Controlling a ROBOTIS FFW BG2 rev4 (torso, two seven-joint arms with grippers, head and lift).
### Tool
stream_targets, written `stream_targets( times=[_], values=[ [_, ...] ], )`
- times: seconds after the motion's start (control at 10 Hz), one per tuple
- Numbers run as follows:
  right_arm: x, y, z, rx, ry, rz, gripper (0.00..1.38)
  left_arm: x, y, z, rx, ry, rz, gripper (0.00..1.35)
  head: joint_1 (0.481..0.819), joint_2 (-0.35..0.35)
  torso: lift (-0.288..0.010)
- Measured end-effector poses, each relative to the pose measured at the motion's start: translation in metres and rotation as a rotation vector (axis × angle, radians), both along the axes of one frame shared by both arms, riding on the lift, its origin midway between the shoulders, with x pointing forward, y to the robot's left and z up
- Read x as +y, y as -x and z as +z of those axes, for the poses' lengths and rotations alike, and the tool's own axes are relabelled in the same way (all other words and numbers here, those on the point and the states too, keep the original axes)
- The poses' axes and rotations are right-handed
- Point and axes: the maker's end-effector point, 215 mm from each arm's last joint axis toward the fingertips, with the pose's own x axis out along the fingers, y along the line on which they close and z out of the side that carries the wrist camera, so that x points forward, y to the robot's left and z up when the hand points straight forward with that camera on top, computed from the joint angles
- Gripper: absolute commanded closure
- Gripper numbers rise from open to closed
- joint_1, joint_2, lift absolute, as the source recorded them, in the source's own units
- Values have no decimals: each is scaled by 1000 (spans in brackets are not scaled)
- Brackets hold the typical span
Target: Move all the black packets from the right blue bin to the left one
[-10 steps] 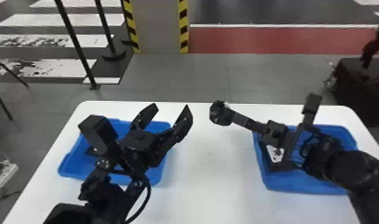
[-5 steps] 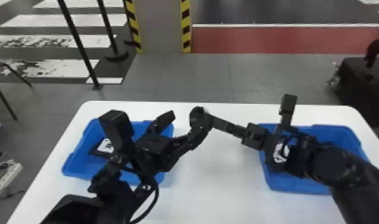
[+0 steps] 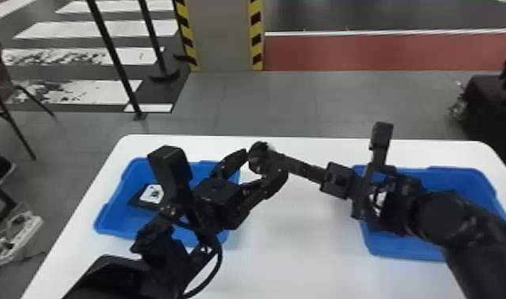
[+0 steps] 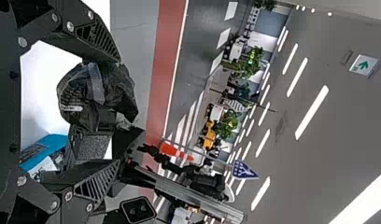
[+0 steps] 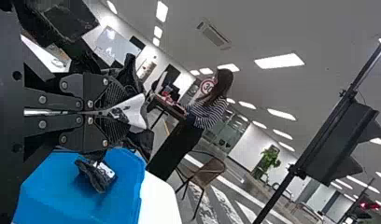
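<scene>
My left gripper stands open around a black packet, above the table between the bins. From the right comes my right gripper, holding that packet. In the left wrist view the packet hangs between the open fingers of my left gripper. The right wrist view has my right gripper shut on the packet, white label showing. Another packet lies in the left blue bin. In the right blue bin, partly behind the arm, a white label is visible.
Both bins stand on a white table. The left forearm covers part of the left bin, and the right arm crosses over the right bin. A post stands on the floor behind the table.
The right gripper has carried its packet left, while the left gripper has moved right, its fingers coming around the packet. More of the packet in the left bin is in sight.
</scene>
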Motion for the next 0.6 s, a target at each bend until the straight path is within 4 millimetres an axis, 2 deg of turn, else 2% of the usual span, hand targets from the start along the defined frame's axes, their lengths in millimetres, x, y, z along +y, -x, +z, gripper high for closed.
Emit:
stream_targets(
  times=[0.1, 0.2, 0.4, 0.6],
  values=[
    [1, 1, 1, -1, -1, 3, 1170, 5, -1, 0, -2, 2, 23, 1070, 695, 118, -110],
    [2, 1, 1, -1, -2, 3, 1170, 13, -2, 2, -13, 12, 57, 1210, 695, 126, -110],
    [1, 1, 0, 2, -4, 2, 1170, 25, -1, 5, -31, 27, 97, 1219, 695, 139, -110],
    [1, 0, -1, 1, -6, -3, 1170, 24, 0, 3, -24, 33, 94, 1219, 695, 139, -110]
  ],
)
